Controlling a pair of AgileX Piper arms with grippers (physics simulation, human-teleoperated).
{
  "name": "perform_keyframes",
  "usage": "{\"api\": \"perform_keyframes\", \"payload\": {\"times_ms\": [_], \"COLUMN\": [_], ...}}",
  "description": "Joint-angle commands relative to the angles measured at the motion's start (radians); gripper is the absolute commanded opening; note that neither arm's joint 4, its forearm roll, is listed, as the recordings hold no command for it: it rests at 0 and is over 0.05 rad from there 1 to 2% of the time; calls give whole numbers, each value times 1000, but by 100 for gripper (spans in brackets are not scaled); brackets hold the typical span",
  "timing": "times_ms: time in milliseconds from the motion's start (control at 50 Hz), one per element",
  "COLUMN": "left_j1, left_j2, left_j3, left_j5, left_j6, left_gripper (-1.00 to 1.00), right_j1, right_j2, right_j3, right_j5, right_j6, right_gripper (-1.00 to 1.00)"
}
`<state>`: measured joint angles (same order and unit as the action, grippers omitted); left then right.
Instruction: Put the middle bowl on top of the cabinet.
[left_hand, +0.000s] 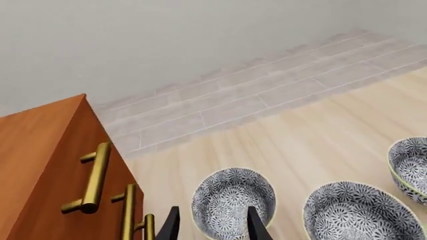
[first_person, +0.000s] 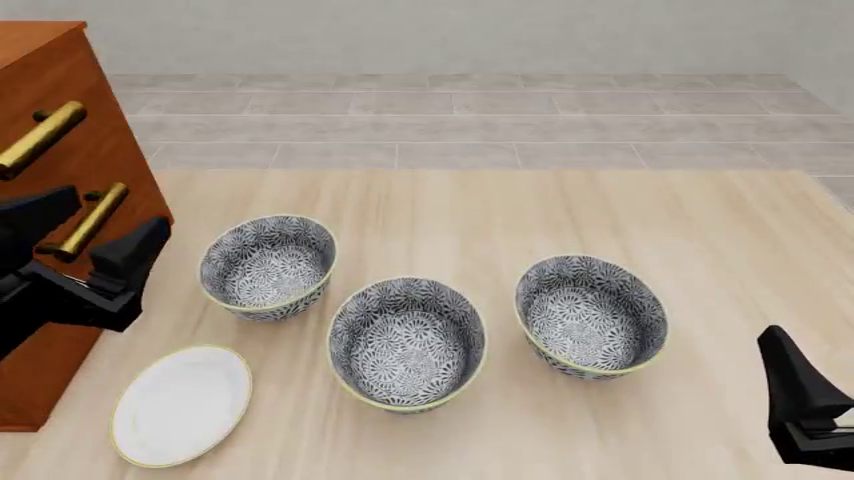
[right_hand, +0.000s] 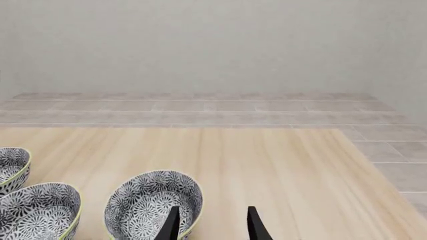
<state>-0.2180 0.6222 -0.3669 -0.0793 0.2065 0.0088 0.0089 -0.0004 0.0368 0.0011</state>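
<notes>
Three blue-and-white patterned bowls stand in a row on the wooden table. The middle bowl (first_person: 407, 342) sits nearest the front edge and also shows as the middle bowl (left_hand: 363, 212) in the left wrist view and the middle bowl (right_hand: 40, 210) in the right wrist view. The reddish-brown cabinet (first_person: 54, 150) with brass handles stands at the far left. My left gripper (first_person: 91, 232) hovers open beside the cabinet front, facing the left bowl (left_hand: 233, 197). My right gripper (right_hand: 212, 227) is open at the front right, its fingers pointing past the right bowl (right_hand: 153, 205).
A white plate (first_person: 182, 403) lies at the front left, near the cabinet's base. The right bowl (first_person: 590, 315) and left bowl (first_person: 267, 267) flank the middle one closely. Beyond the table (first_person: 561, 210) is a tiled floor and a pale wall.
</notes>
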Motion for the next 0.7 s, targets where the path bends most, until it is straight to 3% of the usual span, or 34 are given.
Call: {"api": "perform_keyframes", "payload": {"times_ms": [20, 160, 180, 420, 540, 700], "left_j1": [-65, -113, -156, -262, -281, -326], "left_j2": [93, 169, 221, 389, 408, 487], "left_j3": [-87, -146, -179, -337, -365, -420], "left_j5": [23, 30, 49, 142, 141, 163], "left_j6": [61, 95, 87, 109, 158, 159], "left_gripper": [100, 100, 100, 100, 100, 100], "right_j1": [2, -1, 1, 0, -1, -1], "right_j2": [8, 19, 32, 34, 25, 19], "right_j3": [0, 0, 0, 0, 0, 0], "right_j5": [-7, -19, -32, -35, -27, -23], "right_j6": [1, 3, 4, 9, 9, 11], "right_gripper": [100, 100, 100, 100, 100, 100]}}
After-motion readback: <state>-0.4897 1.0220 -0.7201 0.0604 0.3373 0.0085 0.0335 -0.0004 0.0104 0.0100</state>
